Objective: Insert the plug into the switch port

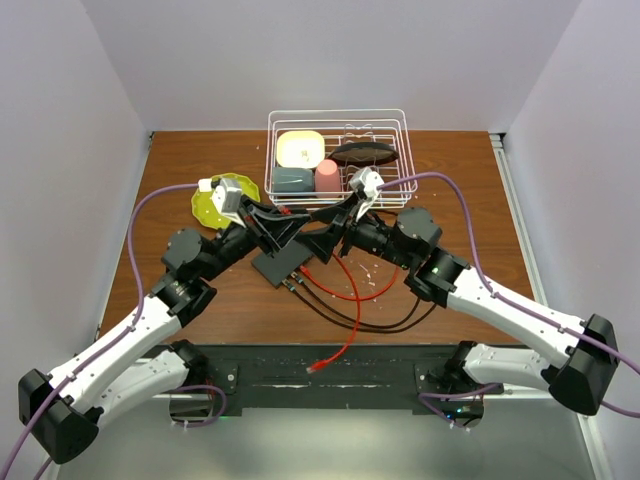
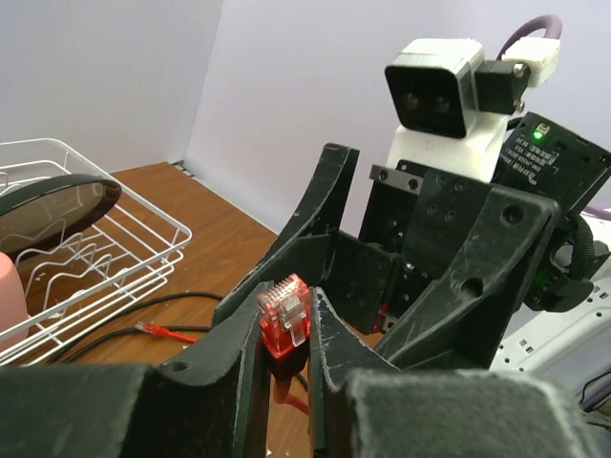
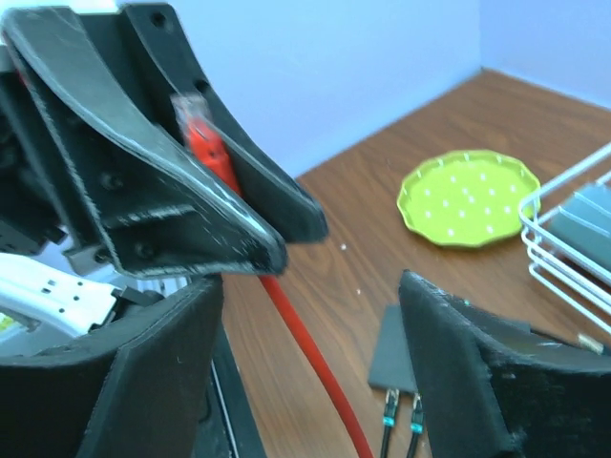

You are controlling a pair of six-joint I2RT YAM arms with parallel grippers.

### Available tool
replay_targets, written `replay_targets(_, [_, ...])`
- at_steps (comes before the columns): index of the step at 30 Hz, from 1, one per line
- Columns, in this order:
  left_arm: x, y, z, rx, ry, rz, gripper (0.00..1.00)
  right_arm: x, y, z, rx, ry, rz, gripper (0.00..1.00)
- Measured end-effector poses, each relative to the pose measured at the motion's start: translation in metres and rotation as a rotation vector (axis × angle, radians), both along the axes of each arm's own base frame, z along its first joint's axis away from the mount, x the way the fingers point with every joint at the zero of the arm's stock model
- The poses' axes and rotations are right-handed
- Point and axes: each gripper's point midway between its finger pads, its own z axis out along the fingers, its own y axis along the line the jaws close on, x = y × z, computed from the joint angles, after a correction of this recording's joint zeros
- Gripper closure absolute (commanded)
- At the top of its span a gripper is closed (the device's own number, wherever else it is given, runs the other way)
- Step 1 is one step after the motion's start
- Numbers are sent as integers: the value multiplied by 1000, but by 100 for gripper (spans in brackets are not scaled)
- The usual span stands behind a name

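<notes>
I've got the left gripper (image 3: 291, 237) pinching the red plug (image 3: 191, 114), its cable (image 3: 305, 367) dropping beside the switch (image 3: 396, 348) on the worktop (image 3: 382, 253); right gripper (image 3: 310, 301) jaws wide apart.

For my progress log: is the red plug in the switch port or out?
Out. The left gripper pinches the red plug in the air, away from the switch lying on the table.

light: bright, even | shadows: soft | right wrist: foreground blurred
</notes>
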Motion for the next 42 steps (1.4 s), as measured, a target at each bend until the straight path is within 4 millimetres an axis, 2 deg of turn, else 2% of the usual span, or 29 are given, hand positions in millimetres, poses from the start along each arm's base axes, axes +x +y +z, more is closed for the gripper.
replay_targets(2, [-1,0,1,-2,-4,-4,100,-1,3,5,17,-7,12,62])
replay_targets(5, [-3,1,6,-16,-23,-7,100,-2,13,6,28,5,46,68])
replay_targets(6, [-4,2,8,-20,-29,-9,100,-2,16,4,28,9,56,73])
replay_targets(7, [-5,2,9,-24,-37,-14,100,-3,20,2,24,14,71,89])
replay_targets(8, [-5,2,10,-23,-39,-14,100,-4,23,-1,23,20,82,96])
replay_targets(9, [-3,2,9,-21,-36,-9,100,-6,26,-3,20,22,100,100])
replay_targets(10, [-2,3,8,-20,-33,-6,100,-9,28,-3,20,22,117,100])
replay_targets(12, [-2,2,7,-18,-33,-9,74,-13,29,-3,22,26,129,100])
replay_targets(13, [-2,2,8,-19,-34,-9,57,-13,29,-2,24,25,129,100])
replay_targets(14, [-2,3,8,-20,-35,-9,26,-13,28,-2,24,24,126,100])
replay_targets(15, [-3,3,9,-23,-34,-13,13,-12,27,-1,23,26,118,100])
replay_targets(17, [-6,5,12,-27,-41,-8,0,-8,22,0,21,29,85,100])
replay_targets(20, [-10,17,19,-42,-36,39,0,-4,14,3,18,28,44,100])
replay_targets(25, [-19,50,43,-109,-57,155,0,-7,1,8,14,22,10,100])
replay_targets(28, [-26,67,60,-148,-87,202,0,-7,-4,5,2,30,-5,100])
replay_targets(30, [-27,70,66,-155,-101,214,2,-7,-4,1,-9,38,-6,100])
replay_targets(36, [-19,57,62,-98,-89,192,14,-9,-4,-11,-33,60,-2,100])
replay_targets(42, [-12,35,41,-27,-53,118,26,-17,0,-19,-45,75,22,100])
